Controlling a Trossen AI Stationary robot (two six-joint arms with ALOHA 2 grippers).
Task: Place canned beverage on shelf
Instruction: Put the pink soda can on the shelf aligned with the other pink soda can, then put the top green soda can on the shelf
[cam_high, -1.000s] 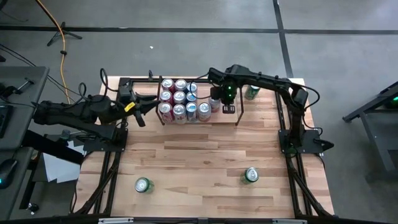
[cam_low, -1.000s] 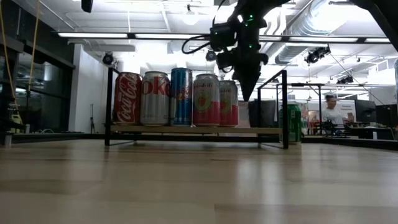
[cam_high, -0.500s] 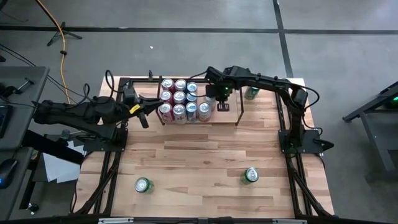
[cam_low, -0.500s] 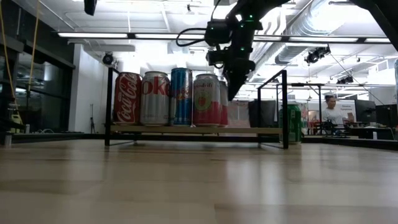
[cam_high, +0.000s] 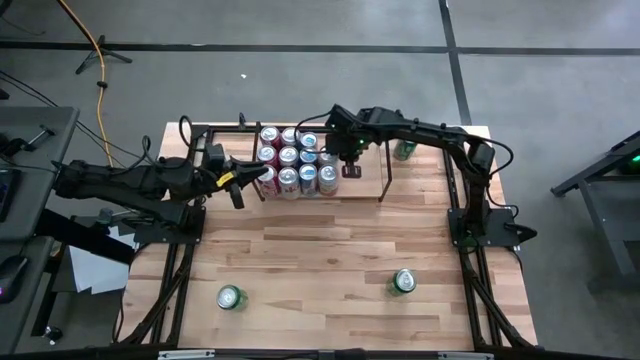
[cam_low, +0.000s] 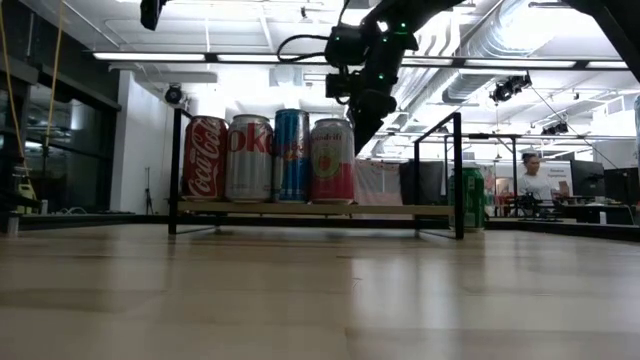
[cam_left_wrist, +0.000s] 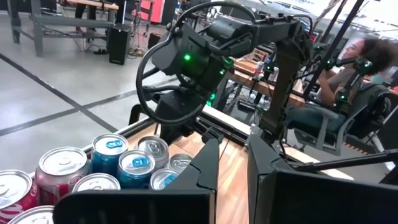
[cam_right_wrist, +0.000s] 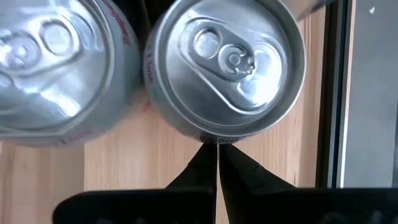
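Observation:
The shelf (cam_high: 362, 187), a black rod rack on a wood base (cam_low: 400, 209), stands at the table's far middle with several upright cans packed at its left end. My right gripper (cam_right_wrist: 217, 149) is shut, slanting down, with its tips at the right-most can (cam_right_wrist: 227, 59) of the pack (cam_high: 328, 161). That can stands on the shelf base, hidden behind the front row in the low view. My left gripper (cam_left_wrist: 233, 163) hangs level, high by the shelf's left end (cam_high: 243, 184). It is shut on nothing, with its fingers above the cans. My right gripper touches the can's side wall just under the top rim (cam_right_wrist: 216, 139) with its shut fingertips. The fingers come slanting down from the table's right. The can stands upright on the shelf base, beside a neighbouring can (cam_right_wrist: 56, 56).
A green can (cam_high: 404, 150) stands on the table to the right of the shelf's right end. Two more green cans (cam_high: 230, 297) (cam_high: 404, 281) stand near the front edge. The shelf's right half shows bare wood. A person (cam_left_wrist: 357, 59) sits beyond the table.
My right gripper has gone toward the table's left along the shelf and tipped its fingers more that way, staying shut. The right-most can has slid left with it. From standing apart at the row's right end, it now sits tucked against the pack.

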